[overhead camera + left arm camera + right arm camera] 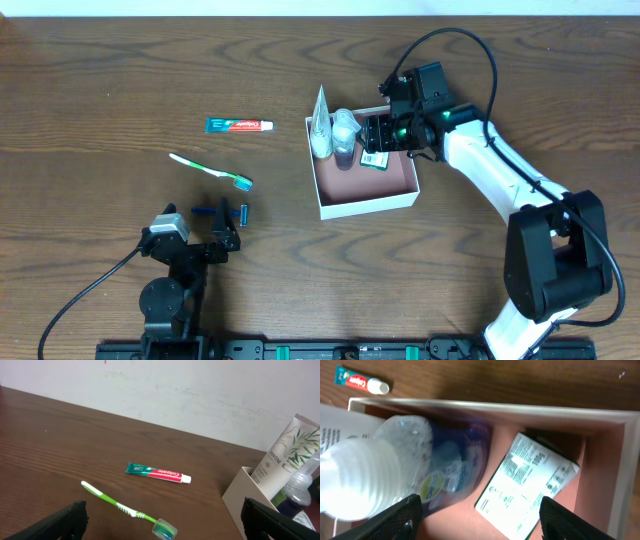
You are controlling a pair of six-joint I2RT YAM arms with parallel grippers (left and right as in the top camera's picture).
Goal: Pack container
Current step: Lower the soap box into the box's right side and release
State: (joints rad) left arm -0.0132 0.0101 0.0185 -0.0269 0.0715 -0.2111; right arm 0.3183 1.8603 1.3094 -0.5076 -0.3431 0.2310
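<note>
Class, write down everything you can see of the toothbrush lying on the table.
The toothbrush has a slim, plastic-looking green and white handle, white at the tail, and a clear bluish cap over its head. It lies flat and diagonal on the dark wooden table, nearer the robot than the toothpaste tube, left of the container, touching neither.

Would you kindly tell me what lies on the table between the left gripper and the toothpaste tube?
The green-and-white toothbrush lies between the left gripper and the toothpaste tube. The overhead view shows this most plainly.
</note>
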